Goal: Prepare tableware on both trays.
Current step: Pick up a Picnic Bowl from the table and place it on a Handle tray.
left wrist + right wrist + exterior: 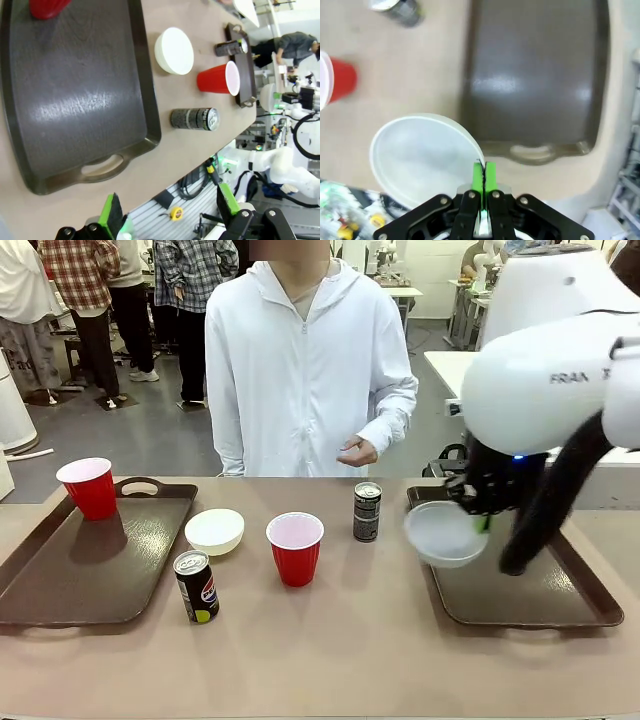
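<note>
Front view catches the right hand (482,518) pinched shut on the rim of a white bowl (443,535) hanging over the inner edge of the right tray (560,612), so the placing step likely needs a shift inward, a level lowering and release, while the left hand (169,205) hangs wide open.

Lab hall: bystanders (85,310), equipment benches (402,292) behind the table (380,660).

A person (305,370) in a white zip hoodie stands behind the tan table (400,660), bystanders (85,300) farther back.
</note>
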